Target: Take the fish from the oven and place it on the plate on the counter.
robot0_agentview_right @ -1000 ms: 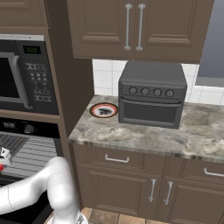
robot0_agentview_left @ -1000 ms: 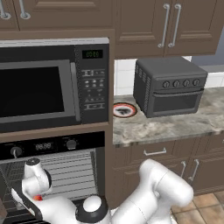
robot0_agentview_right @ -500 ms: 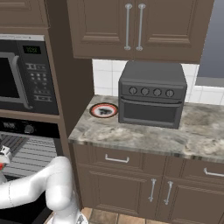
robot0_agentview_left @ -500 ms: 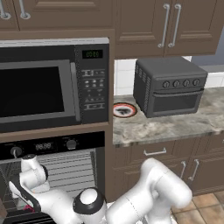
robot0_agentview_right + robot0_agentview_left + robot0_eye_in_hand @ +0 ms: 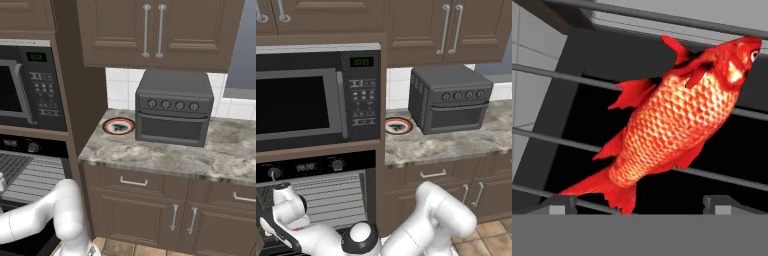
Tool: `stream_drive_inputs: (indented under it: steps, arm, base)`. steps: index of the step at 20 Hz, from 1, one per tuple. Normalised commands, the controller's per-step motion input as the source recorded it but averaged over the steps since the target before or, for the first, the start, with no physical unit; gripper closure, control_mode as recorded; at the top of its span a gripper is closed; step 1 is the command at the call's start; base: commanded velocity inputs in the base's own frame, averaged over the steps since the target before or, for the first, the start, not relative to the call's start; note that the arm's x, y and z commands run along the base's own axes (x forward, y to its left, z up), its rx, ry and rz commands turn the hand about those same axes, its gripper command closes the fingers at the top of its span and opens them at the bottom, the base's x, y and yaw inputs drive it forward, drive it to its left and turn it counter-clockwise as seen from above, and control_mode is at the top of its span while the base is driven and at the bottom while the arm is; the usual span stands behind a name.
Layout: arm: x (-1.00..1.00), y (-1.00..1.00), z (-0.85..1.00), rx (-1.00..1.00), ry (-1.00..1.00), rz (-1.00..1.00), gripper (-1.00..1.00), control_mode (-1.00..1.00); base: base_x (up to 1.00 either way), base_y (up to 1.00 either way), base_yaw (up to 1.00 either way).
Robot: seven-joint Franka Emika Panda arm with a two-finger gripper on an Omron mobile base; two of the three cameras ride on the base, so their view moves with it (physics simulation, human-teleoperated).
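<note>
The arm has dipped lower into the oven (image 5: 321, 200); its end effector (image 5: 639, 204) hangs spread wide just over the fish (image 5: 672, 120) on the wire rack (image 5: 567, 75) (plate (image 5: 398, 126) waits on the counter (image 5: 456, 142)).

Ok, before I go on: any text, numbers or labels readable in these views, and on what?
None reads clearly.
Microwave display: green digits, too blurred to read.
Microwave keypad: labels too small.
Oven display: pale digits, too blurred.
Toaster oven knobs: no legible markings.
Fish and plate: no text.
</note>
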Motion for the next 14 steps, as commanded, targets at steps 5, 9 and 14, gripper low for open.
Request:
stream_drive_inputs:
  steps: [5,9,14]
  arm:
    - [0.07,0.0,0.0,0.0,-0.07,-0.14,-1.0,-1.0]
    - [0.21,0.0,0.17,0.01,-0.03,-0.21,-1.0,-1.0]
    - [0.1,0.04,0.06,0.02,0.0,-0.17,-1.0,-1.0]
  base:
    - [0.0,0.0,0.0]
    - [0.0,0.0,0.0]
    - [0.0,0.0,0.0]
